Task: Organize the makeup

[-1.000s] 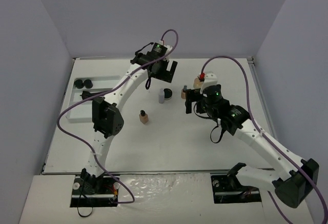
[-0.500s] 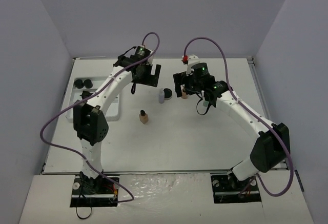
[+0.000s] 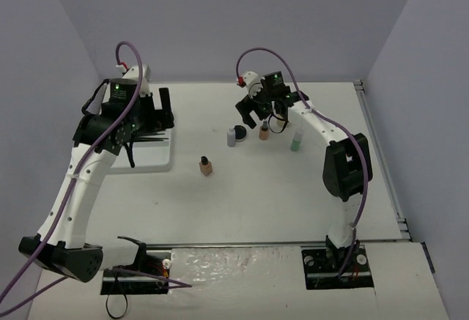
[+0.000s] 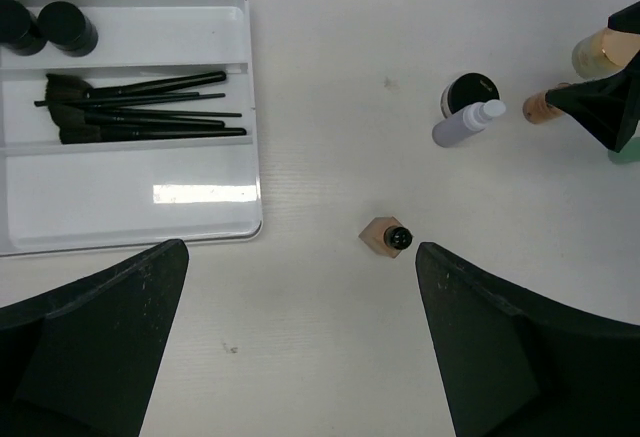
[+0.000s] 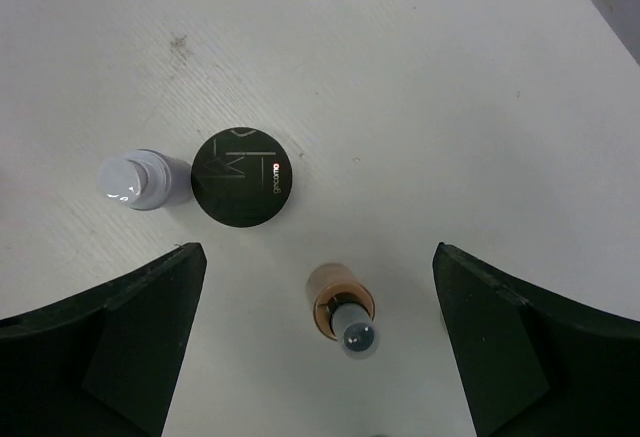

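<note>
Since a second ago my left arm has swung from the back centre of the worktop over to the white tray. Its end effector hangs high near the tray's right edge, fingers spread wide and holding nothing. It came over already open and empty. The black brushes lie together in the tray's middle compartment, with two black pots in the back one.

The beige bottle stands alone on the worktop, apart from the tray. It has not moved.

My right arm has come in from the right and reached toward the back. Its end effector is now above the cluster, also wide open and empty. Beneath it the grey bottle touches a black pot, and the tan bottle sits nearly between the fingers. The green-white bottle waits further right. I judge those five items are still to be sorted.

The left arm is stretched tall, elbow high, wrist pointing more sideways than down. The right arm reaches far forward with its wrist tipped down over the tan bottle.
</note>
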